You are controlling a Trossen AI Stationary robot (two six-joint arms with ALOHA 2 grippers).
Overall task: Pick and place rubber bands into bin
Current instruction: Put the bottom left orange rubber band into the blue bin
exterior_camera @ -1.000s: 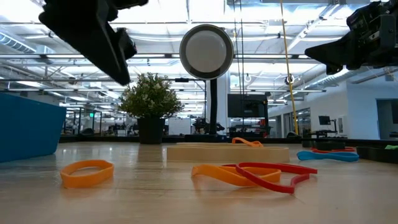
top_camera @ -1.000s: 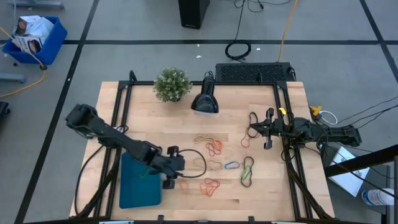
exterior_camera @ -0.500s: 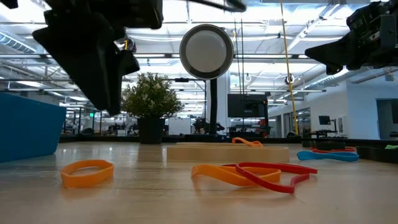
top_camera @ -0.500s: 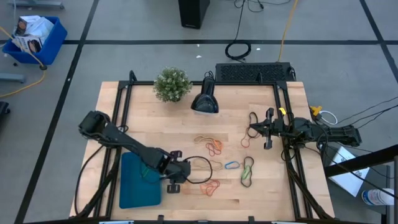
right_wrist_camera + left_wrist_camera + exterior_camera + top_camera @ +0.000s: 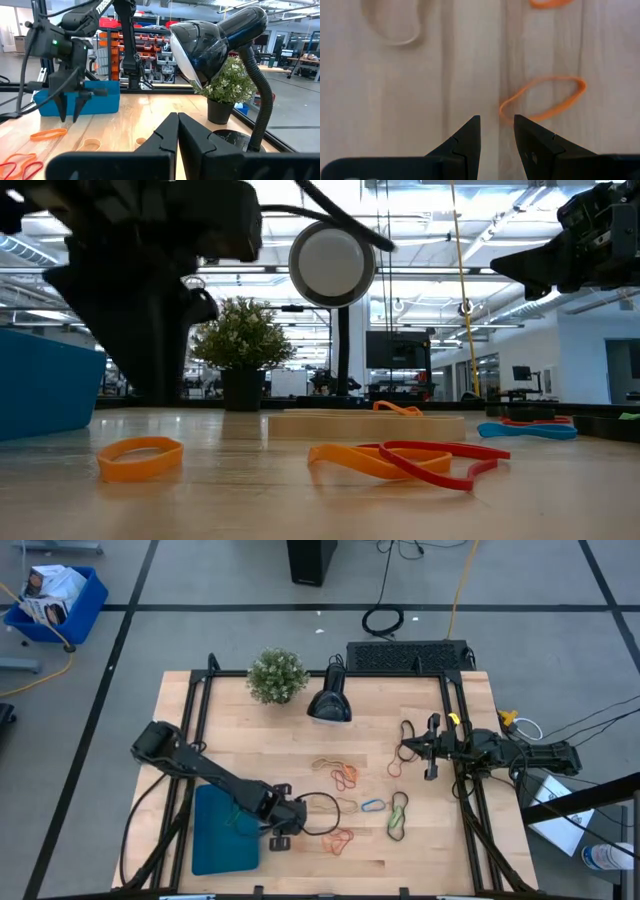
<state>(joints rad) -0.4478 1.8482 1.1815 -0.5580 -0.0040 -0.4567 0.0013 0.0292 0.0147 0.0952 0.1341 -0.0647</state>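
Lying loose on the wood across the middle and front of the table: rubber bands (image 5: 345, 776), orange, red, tan, blue and green, a green one in the bin (image 5: 222, 832). Bin flat at the front left corner. One orange band (image 5: 543, 98) just ahead of the left gripper (image 5: 497, 126), its near end between the fingertips; fingers slightly apart, nothing pinched. Left gripper (image 5: 283, 828) pointed down, low over the front centre, just beside the bin's right edge. Same orange band (image 5: 140, 457) flat on the wood at the front, an orange-and-red tangle (image 5: 405, 460) near it toward the right. Right gripper (image 5: 409, 749) raised near the right edge, fingers closed together, empty. Lamp (image 5: 328, 703) and potted plant (image 5: 277, 674) at the back edge.
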